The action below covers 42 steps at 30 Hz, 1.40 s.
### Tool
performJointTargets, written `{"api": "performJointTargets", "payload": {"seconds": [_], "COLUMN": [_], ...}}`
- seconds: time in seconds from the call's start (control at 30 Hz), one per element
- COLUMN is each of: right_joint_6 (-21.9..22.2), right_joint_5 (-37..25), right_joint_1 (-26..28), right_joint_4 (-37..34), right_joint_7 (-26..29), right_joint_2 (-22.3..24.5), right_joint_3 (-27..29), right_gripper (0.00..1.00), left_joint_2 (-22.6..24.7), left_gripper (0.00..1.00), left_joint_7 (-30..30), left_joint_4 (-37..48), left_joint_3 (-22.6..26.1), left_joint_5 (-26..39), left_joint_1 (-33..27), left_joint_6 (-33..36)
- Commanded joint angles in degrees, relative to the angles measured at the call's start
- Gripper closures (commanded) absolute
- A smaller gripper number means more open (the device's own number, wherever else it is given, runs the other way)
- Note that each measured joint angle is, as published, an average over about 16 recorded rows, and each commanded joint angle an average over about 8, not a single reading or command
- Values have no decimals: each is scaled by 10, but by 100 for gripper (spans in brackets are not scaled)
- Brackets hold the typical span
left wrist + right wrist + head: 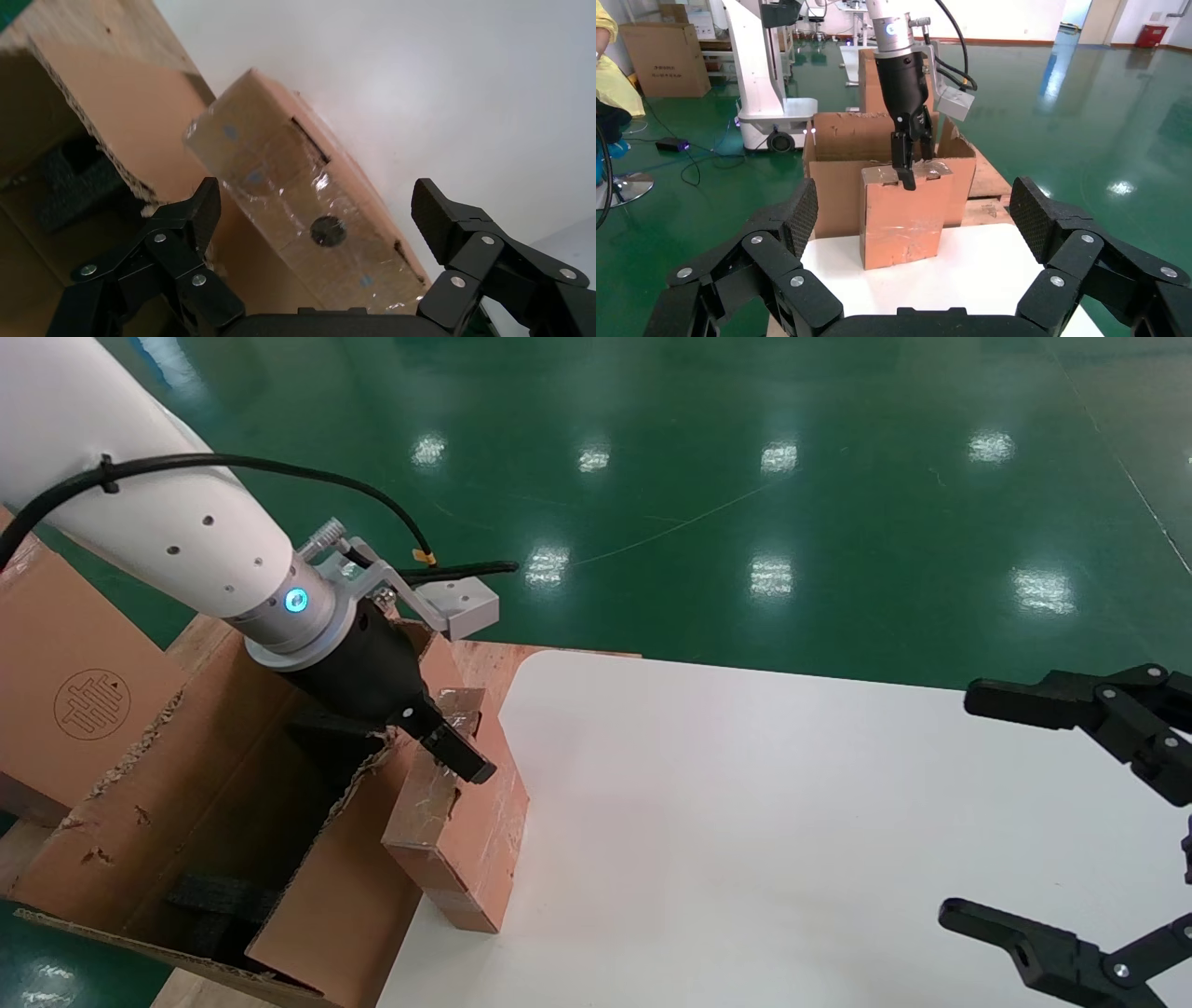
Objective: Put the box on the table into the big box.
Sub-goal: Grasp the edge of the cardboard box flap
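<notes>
1. Nearest me, the right gripper (1071, 831) hangs idle over the right side of the flat white worktop (792, 822). Its black fingers (800, 214) are spread wide and hold nothing.
2. A broad bare stretch of worktop lies between that arm and the work. The rounded corner sits just beyond the small box, with pale wooden boards behind it.
3. The small oblong brown cardboard box with crinkled clear tape (461, 822) stands on one narrow side at the worktop's left edge, touching the outer wall of the large brown corrugated carton with ragged torn flaps (186, 803). It is not inside yet.
4. The left gripper (316, 210) is above the small box's top edge. Its fingers (193, 214) are well apart in the wrist view, straddling the box, and I see no contact, so I judge the box ungripped.
5. Risk: standing on a narrow side at the table edge, the box could tip or slide off if a finger nudges it before closing.
6. Risk: the torn flap rises right beside the box, so a low carry could snag it; the lift needs to clear that rim.
7. Inside the carton, black foam blocks lie on the floor; otherwise it looks roomy.
</notes>
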Motion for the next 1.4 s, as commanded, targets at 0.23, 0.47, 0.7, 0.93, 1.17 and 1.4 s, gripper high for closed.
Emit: {"api": "performJointTargets", "payload": {"seconds": [0.23, 0.47, 0.7, 0.93, 1.17, 1.4], "right_joint_6": [0, 0, 0, 1, 1, 1], "right_joint_5": [0, 0, 1, 1, 1, 1], "right_joint_1": [0, 0, 0, 0, 0, 0], "right_joint_4": [0, 0, 0, 0, 0, 0], "right_joint_7": [0, 0, 0, -1, -1, -1], "right_joint_2": [0, 0, 0, 0, 1, 1], "right_joint_3": [0, -1, -1, -1, -1, -2], "right_gripper": [0, 0, 0, 0, 0, 0], "left_joint_2": [7, 16, 18, 18, 18, 22], "left_gripper": [0, 0, 0, 0, 0, 0], "left_joint_7": [-33, -65, -82, -104, -113, -122], "left_joint_4": [-4, -12, -15, -20, -19, -18], "left_joint_3": [28, 62, 90, 108, 122, 137], "left_joint_5": [-10, -40, -36, -28, -41, -52], "left_joint_1": [-14, -31, -51, -72, -80, -87], "left_joint_6": [0, 0, -7, -12, -15, -13]}}
